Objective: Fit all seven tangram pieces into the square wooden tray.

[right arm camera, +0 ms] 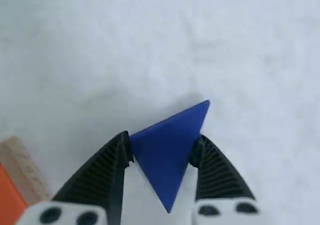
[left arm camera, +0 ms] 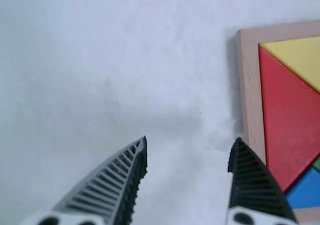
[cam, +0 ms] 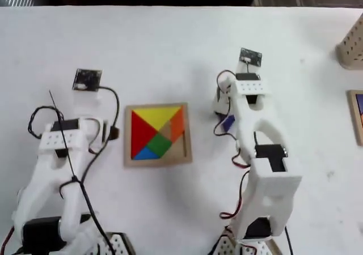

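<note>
Jaws first: my right jaws are clamped on a blue triangle [right arm camera: 167, 150], one ribbed fingertip [right arm camera: 107, 167] pressed to each slanted side, and the triangle's tip pokes out past them over bare desk [right arm camera: 160, 40]. I cannot tell whether the piece rests on the desk or hangs just above it. In the high view the triangle [cam: 228, 123] is tucked under my right arm [cam: 249, 105], which stands on the side of the tray toward the desk's right edge, a little apart from it.

My left jaws are spread wide with nothing between them, just white desk. One of their fingertips [left arm camera: 250, 177] sits just beside the tray's rim [left arm camera: 247, 85] (the rim that faces the desk's left edge).

The square wooden tray [cam: 156, 162] lies about midway between the left and right edges, between my two arms. Inside it are a yellow triangle [cam: 154, 118] along the far rim, a red triangle [cam: 142, 133] along the left rim, an orange piece [cam: 178, 124] by the right rim, a green piece [cam: 160, 144] and a small blue piece [cam: 146, 153] at the near rim. The near right corner of the tray [cam: 178, 148] shows bare wood.

At the desk's right edge stand a perforated wooden block [cam: 351, 45] and a second board [cam: 356, 116].
</note>
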